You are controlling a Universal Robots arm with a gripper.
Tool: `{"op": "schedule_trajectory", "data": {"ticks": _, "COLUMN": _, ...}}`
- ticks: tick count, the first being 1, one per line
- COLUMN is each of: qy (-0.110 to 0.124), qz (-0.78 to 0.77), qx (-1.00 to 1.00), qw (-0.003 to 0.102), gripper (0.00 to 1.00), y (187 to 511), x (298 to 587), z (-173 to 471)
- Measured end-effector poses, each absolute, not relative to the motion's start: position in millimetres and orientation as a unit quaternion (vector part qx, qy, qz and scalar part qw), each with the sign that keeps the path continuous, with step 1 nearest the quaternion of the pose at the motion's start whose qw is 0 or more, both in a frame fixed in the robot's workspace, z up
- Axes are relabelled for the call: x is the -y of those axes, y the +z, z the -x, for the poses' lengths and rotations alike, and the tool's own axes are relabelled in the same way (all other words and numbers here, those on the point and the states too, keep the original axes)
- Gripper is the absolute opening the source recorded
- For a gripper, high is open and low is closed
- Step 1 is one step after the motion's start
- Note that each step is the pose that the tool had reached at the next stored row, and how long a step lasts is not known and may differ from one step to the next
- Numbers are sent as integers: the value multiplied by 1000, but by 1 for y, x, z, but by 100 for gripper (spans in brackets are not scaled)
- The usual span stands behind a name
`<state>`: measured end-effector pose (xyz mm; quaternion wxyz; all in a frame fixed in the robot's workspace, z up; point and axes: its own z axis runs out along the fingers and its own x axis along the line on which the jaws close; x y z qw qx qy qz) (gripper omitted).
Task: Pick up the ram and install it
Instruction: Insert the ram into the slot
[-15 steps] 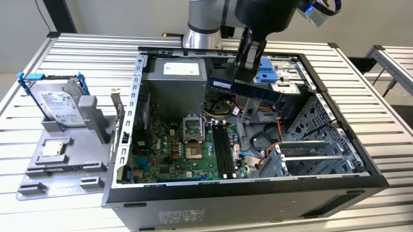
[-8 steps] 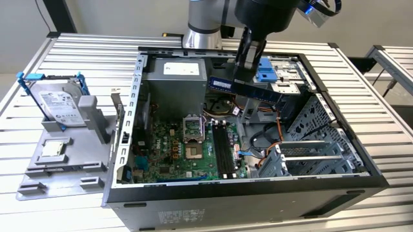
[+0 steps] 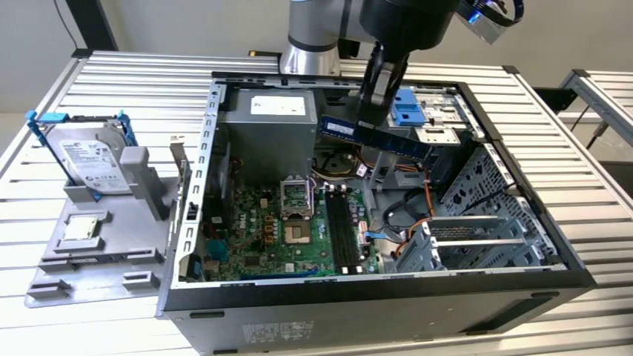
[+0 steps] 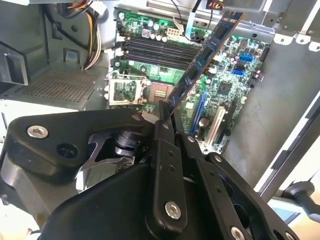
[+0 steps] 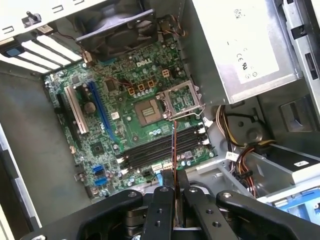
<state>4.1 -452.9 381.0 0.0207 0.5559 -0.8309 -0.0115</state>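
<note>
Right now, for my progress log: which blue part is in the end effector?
The ram, the long thin stick gripped by the end effector above the open case; the blue-railed hard drive stands outside, at the exterior view's left.

Above the case (image 3: 396, 295), the arm (image 3: 314, 33) is cut off by the exterior view's top edge. In the second wrist view the ram's (image 4: 200, 65) gripped end is hidden inside the tool (image 4: 162, 119).

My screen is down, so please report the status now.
Gripper shut on ram, above motherboard. Ram not yet in memory slots. No obstruction seen.
</note>
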Motion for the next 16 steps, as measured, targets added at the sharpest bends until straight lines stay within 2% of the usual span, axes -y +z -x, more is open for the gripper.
{"op": "schedule_trajectory", "data": {"ticks": 16, "qy": -14, "qz": -461, "qx": 887, "qw": 19, "gripper": 0, "y": 381, "x": 453, "z": -4}}
